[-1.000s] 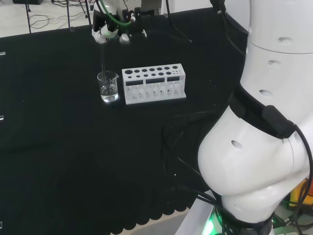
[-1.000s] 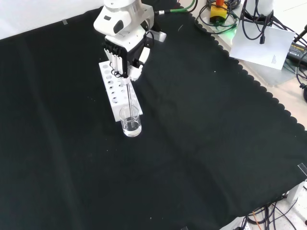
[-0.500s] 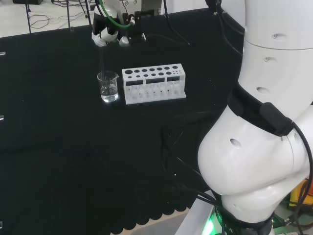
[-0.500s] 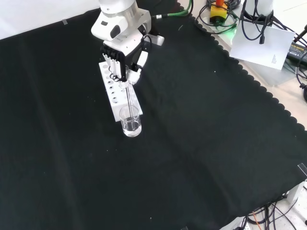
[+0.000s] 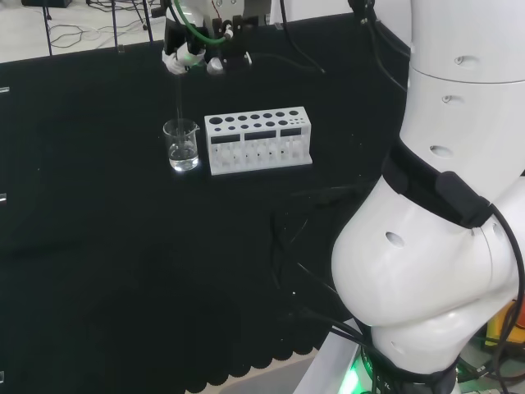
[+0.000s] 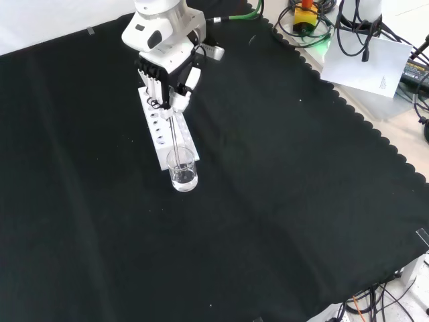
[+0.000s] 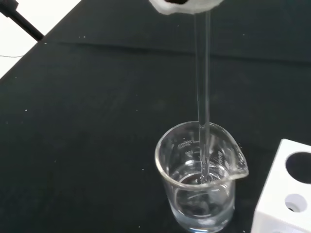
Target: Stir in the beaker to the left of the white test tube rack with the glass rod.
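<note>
A small clear glass beaker (image 5: 181, 145) (image 6: 182, 169) (image 7: 200, 176) with a little clear liquid stands on the black cloth, just left of the white test tube rack (image 5: 258, 139) in the head view. The hand (image 5: 195, 51) (image 6: 164, 67) hangs above the beaker, its fingers curled round the top of a thin glass rod (image 5: 177, 97) (image 6: 175, 137) (image 7: 202, 107). The rod runs down from the hand into the beaker, and its lower end dips into the liquid. In the front view the rack (image 6: 159, 129) lies behind the beaker, under the hand.
Wide black cloth spreads in front of the beaker and rack in the front view. The arm's big white links (image 5: 443, 205) stand at the head view's right. Cables, a sheet of paper (image 6: 367, 64) and gear lie past the cloth's scalloped edge.
In the front view the hand has shifted left and a little farther off with the rod, whose lower end stays in the beaker. Beaker and rack have not moved.
</note>
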{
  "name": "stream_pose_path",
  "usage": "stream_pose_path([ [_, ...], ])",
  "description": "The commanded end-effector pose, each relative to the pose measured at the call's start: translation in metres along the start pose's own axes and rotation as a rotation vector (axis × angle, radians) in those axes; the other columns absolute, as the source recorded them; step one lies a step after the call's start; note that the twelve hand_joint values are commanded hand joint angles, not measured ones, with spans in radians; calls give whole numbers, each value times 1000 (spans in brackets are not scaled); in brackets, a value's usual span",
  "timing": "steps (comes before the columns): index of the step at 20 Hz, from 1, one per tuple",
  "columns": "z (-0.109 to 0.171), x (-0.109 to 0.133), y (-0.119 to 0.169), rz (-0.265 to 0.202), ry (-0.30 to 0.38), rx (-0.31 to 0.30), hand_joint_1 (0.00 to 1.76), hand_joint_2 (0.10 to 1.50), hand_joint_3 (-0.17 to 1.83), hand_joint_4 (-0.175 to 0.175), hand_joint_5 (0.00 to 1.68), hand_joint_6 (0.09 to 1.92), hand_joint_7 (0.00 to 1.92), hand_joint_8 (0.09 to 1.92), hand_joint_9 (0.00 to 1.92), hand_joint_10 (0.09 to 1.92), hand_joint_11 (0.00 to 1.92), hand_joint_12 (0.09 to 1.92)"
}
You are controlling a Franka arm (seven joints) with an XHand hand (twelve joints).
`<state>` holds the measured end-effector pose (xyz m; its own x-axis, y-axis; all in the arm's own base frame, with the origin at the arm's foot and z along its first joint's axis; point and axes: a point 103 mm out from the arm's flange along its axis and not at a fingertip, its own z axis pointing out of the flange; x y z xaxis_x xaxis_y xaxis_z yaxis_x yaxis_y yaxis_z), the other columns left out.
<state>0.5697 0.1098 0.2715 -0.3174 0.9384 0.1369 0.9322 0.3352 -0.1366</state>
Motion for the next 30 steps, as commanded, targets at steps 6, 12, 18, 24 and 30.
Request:
stream_pose_path([
  [6,2,7,-9,21,-35,11,1326,1057,-175,-175,1415,87,1317,725,1510,931,1591,723],
  [12,6,20,-3,-8,-32,19,1326,1057,-175,-175,1416,87,1317,725,1509,934,1591,726],
  [18,11,22,11,-25,-8,16,1326,1057,-175,-175,1416,87,1317,725,1509,935,1591,730],
  [24,9,15,13,-18,-3,8,1326,1058,-175,-175,1416,87,1318,725,1509,936,1591,732],
  [30,2,4,4,-10,-6,2,1326,1058,-175,-175,1417,87,1317,725,1509,938,1590,734],
])
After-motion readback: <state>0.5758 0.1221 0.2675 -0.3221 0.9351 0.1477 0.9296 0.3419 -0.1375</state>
